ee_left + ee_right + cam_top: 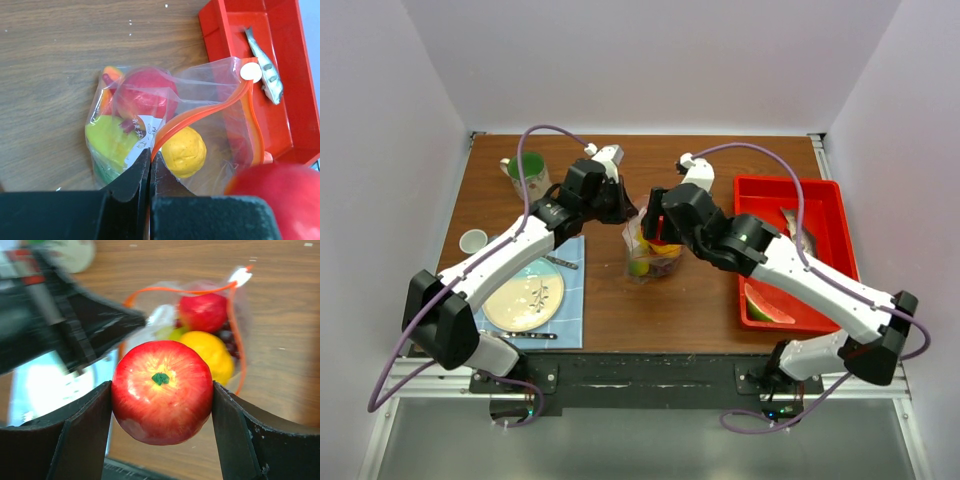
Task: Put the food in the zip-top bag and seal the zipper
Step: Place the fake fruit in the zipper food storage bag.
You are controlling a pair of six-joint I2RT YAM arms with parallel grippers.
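Observation:
The zip-top bag stands mid-table with its mouth open. My left gripper is shut on the zipper at the mouth's edge, seen close in the left wrist view. Inside the bag lie a yellow lemon, a red fruit and a green fruit. My right gripper is shut on a red apple and holds it just above the bag's mouth. The silver fish and watermelon wedge lie in the tray.
The red tray sits at the right. A cream plate with cutlery lies on a blue mat at the front left. A green cup and a small white cup stand at the left.

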